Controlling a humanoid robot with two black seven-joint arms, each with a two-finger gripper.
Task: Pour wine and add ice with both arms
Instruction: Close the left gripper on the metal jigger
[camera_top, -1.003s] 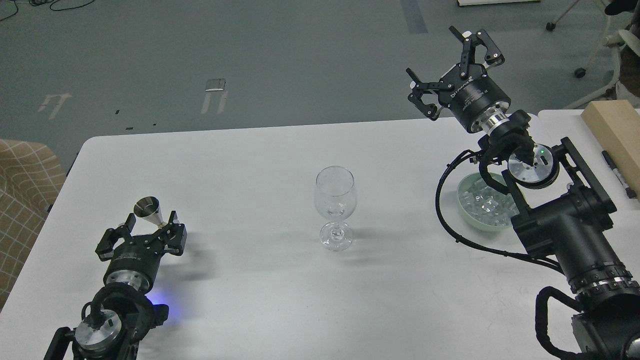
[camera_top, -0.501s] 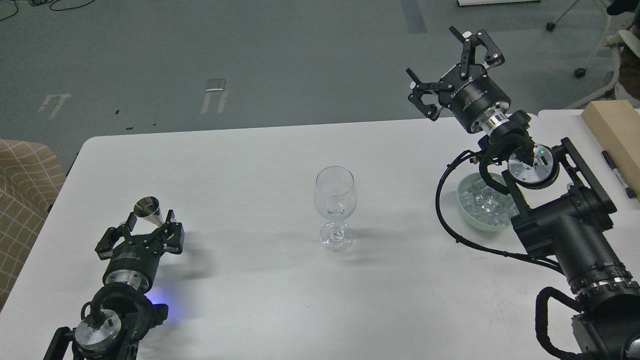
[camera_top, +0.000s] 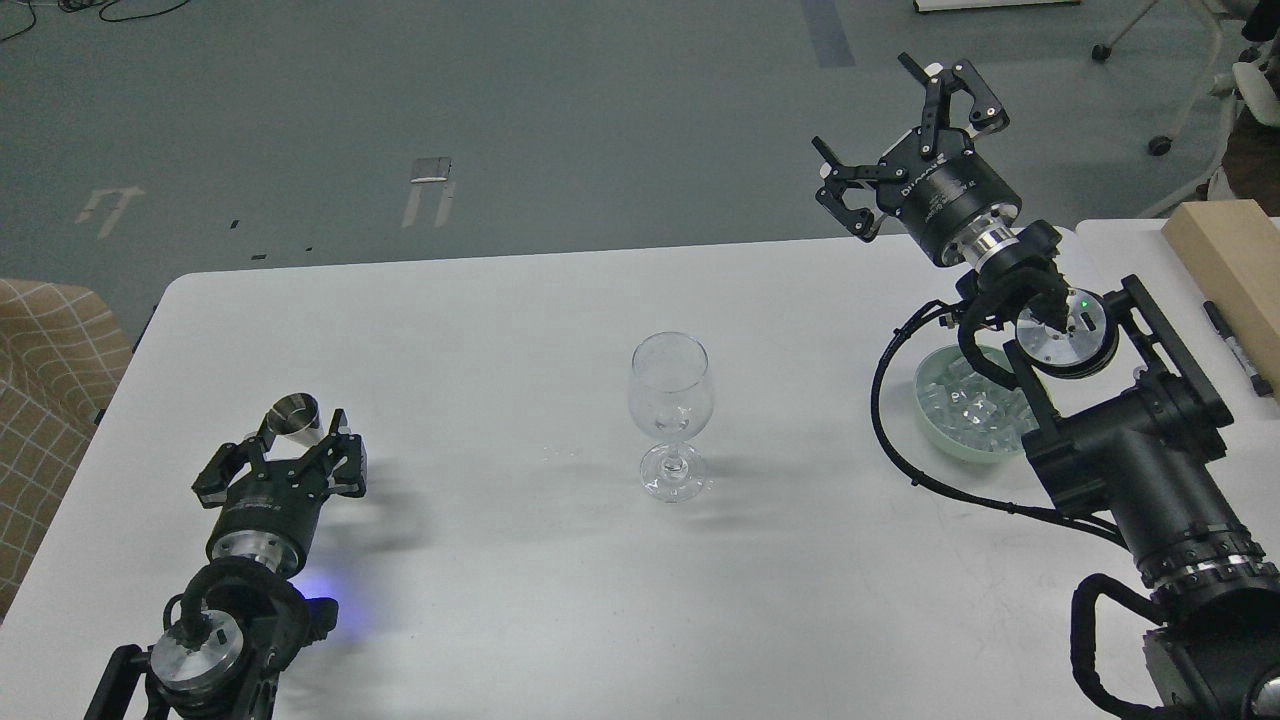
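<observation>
While the wine glass (camera_top: 671, 415) stands upright near the middle of the white table (camera_top: 480, 300), there is bare table on every side of it. Nothing touches the glass.

The left gripper (camera_top: 285, 458) sits low over the table near the left edge, close to the front. Its fingers are spread around a small shiny metal cup (camera_top: 292, 416). I cannot tell if the fingers are touching the cup or just next to it. There is a wide bare stretch of table between this gripper and the glass.

The right gripper (camera_top: 900, 125) is held high, out past the back edge of the table near the right corner. Its fingers are wide open and hold nothing. Gray floor (camera_top: 500, 120) shows behind it.

The ice (camera_top: 975, 405) is a pile of little clear cubes in a pale green bowl (camera_top: 945, 440). The bowl sits near the right edge of the table, well apart from the glass. The right arm (camera_top: 1130, 470) is over part of the bowl and hides its right side. A black cable (camera_top: 885, 420) loops down beside the bowl on its left.

At the far right, a light wooden block (camera_top: 1225, 260) and a black pen (camera_top: 1235, 350) lie on a second white surface. Past the left edge of the table, a tan checked cushion (camera_top: 45, 400) shows.
</observation>
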